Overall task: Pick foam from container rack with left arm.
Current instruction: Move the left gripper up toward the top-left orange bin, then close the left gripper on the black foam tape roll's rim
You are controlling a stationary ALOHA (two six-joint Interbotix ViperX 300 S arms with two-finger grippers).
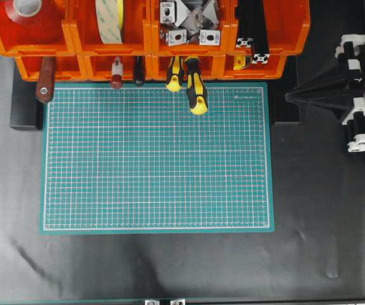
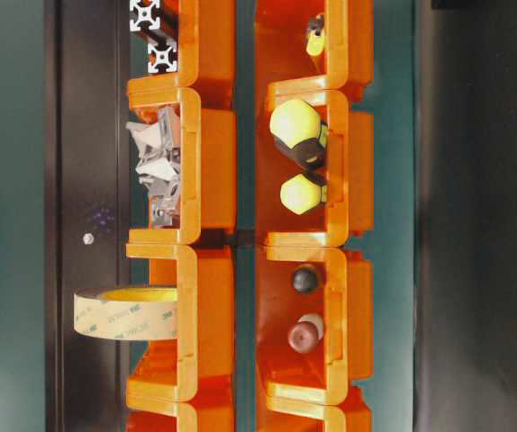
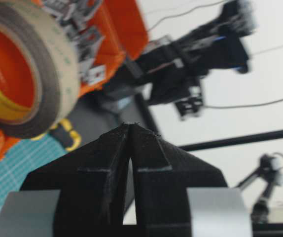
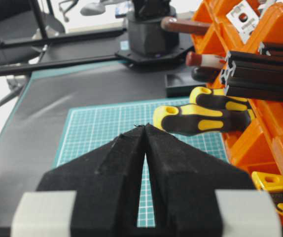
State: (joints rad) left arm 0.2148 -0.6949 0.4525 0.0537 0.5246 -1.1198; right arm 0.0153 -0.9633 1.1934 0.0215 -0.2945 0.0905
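With the left gripper point(image 3: 130, 129) clenched empty and the foam point(image 1: 109, 19) standing on edge in the container rack point(image 1: 74, 38), second bin from the left in the far row, closed jaws could shove the roll deeper.

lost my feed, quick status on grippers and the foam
Left gripper shut, empty. Right gripper shut, empty. Foam in container rack. Nothing blocking.

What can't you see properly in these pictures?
- Left arm: absent from the overhead view; only its shut left gripper shows, in its wrist view.
- Foam: top cut off by the overhead frame edge.
- Red tape roll: also cropped there.
- Brackets: blurred in the left wrist view.
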